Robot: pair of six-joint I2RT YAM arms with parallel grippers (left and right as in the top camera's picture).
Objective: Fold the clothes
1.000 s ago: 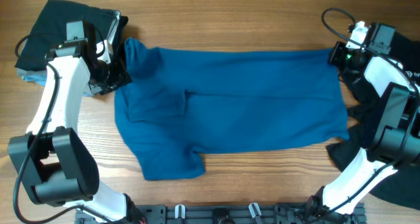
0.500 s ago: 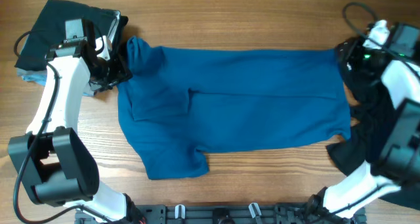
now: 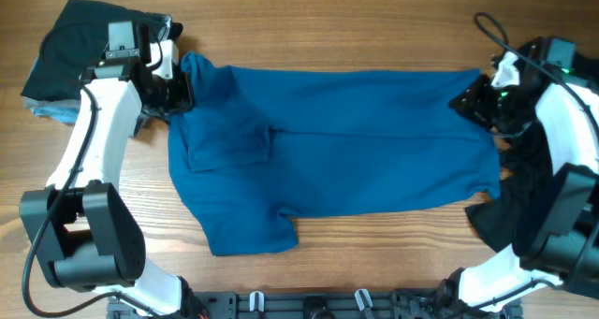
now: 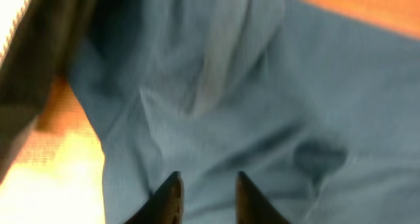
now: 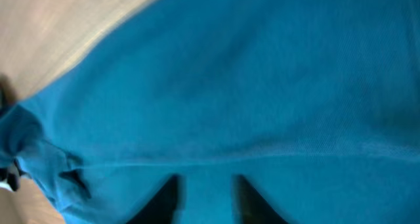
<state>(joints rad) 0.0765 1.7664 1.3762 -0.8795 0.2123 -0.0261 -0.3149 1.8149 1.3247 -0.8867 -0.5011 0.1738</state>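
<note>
The blue polo shirt (image 3: 346, 151) lies spread out flat across the table, collar end to the left and one sleeve (image 3: 248, 230) pointing to the front. My left gripper (image 3: 180, 93) hovers over the shirt's far-left corner by the collar. In the left wrist view, that gripper (image 4: 207, 181) has its jaws apart over wrinkled blue cloth (image 4: 262, 106). My right gripper (image 3: 471, 102) is at the shirt's far-right corner. Seen from the right wrist, it (image 5: 205, 184) is open too, with smooth blue fabric (image 5: 262, 86) and a seam just ahead of its tips.
A pile of black garments (image 3: 75, 38) lies at the far left behind the left arm, and shows dark (image 4: 39, 46) in the left wrist view. More black cloth (image 3: 524, 207) lies at the right edge under the right arm. A mounting rail (image 3: 309, 305) runs along the front edge.
The right gripper let go of the shirt's corner, swung out to the right, then came back over it. The left gripper shifted slightly, staying over the collar corner. The shirt slid slightly right.
</note>
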